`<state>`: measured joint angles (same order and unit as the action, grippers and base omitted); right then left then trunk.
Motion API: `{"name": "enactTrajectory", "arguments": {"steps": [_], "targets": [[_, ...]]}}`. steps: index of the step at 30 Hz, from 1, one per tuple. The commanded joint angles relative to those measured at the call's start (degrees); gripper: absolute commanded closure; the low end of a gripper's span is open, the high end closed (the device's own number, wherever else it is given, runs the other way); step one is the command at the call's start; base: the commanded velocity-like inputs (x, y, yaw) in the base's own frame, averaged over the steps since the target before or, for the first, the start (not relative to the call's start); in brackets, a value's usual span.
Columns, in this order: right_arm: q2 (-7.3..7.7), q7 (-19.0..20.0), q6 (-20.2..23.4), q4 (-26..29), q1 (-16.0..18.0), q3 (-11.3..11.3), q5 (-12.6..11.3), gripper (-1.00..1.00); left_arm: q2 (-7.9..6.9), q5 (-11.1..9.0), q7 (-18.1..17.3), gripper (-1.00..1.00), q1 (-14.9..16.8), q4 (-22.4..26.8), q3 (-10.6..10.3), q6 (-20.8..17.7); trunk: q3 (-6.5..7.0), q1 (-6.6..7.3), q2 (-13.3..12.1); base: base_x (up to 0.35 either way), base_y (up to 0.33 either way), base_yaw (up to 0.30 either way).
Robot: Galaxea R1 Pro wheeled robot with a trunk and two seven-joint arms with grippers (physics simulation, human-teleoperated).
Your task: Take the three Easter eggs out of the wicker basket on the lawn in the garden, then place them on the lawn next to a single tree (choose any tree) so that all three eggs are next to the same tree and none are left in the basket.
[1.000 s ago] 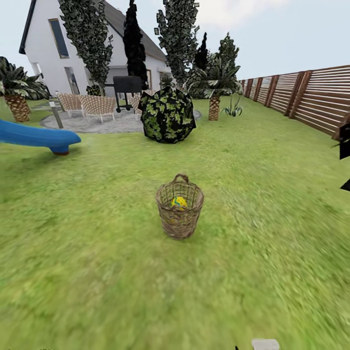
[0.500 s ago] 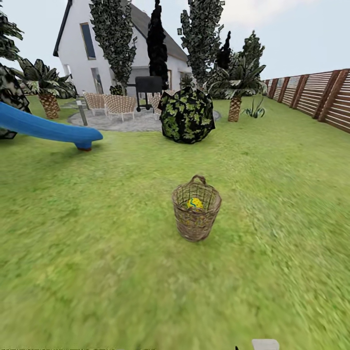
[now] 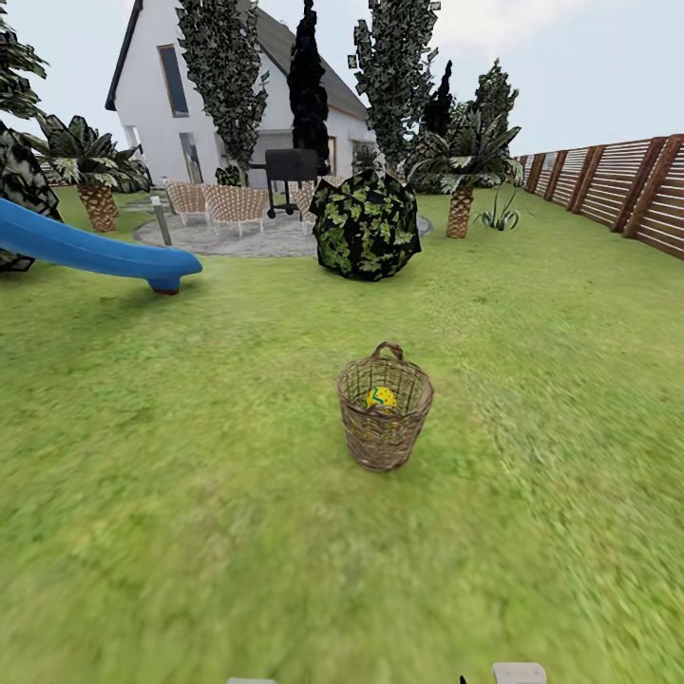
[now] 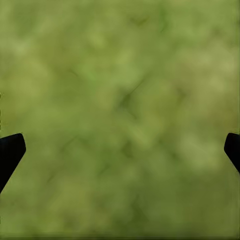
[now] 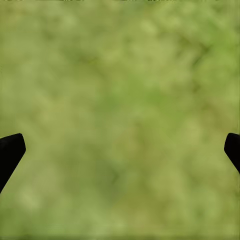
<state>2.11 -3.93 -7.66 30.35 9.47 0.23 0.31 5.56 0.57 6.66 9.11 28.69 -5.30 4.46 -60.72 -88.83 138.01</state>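
Nearest, both arms hang low over the lawn (image 3: 190,532): the left gripper (image 4: 120,150) has its dark fingertips (image 4: 10,152) spread wide at the edges of its wrist view with nothing but blurred grass between them, and the right gripper (image 5: 120,150) looks the same, fingers (image 5: 10,150) apart and empty. Ahead of the robot, a little right of centre in the head view, the wicker basket (image 3: 384,423) stands upright on the grass, well apart from both grippers. One yellow painted egg (image 3: 380,398) shows inside near the rim; the others I cannot make out through the weave. Because the basket sits slightly right of straight ahead, the right arm is probably nearer, and a reach would have to come down through the open top. Beyond lie a blue slide (image 3: 95,252), a dark leafy bush (image 3: 366,226), a palm (image 3: 461,204), the white house (image 3: 166,95) and the slatted fence (image 3: 627,185).
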Motion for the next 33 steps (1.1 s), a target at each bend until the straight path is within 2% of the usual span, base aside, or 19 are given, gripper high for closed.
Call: {"name": "enactTrajectory", "arguments": {"steps": [1,20,28,33], "targets": [[0.0,-0.2,-0.2,-0.1,0.0,0.0,0.0,-1.0,-0.1,0.1,0.5,-1.0,0.0,-0.1,-0.4,0.1,-0.04,0.01,0.0,0.005,-0.007,0.08],[0.0,-0.2,-0.2,-0.1,0.0,0.0,0.0,-1.0,-0.11,0.3,0.7,-1.0,0.0,-0.4,-0.4,-0.1,-0.04,0.01,0.0,0.01,-0.264,0.252],[0.0,-0.2,-0.2,-0.1,0.0,0.0,0.1,-1.0,-0.12,0.3,0.5,-1.0,0.0,-0.7,-0.5,0.1,-0.04,0.01,0.0,0.003,-0.055,0.272],[0.0,-0.2,-0.2,-0.1,0.0,0.0,0.0,-1.0,-0.11,0.3,0.5,-1.0,0.0,-2.2,-0.4,0.1,-0.04,0.01,0.0,0.228,-0.002,0.272]]}}
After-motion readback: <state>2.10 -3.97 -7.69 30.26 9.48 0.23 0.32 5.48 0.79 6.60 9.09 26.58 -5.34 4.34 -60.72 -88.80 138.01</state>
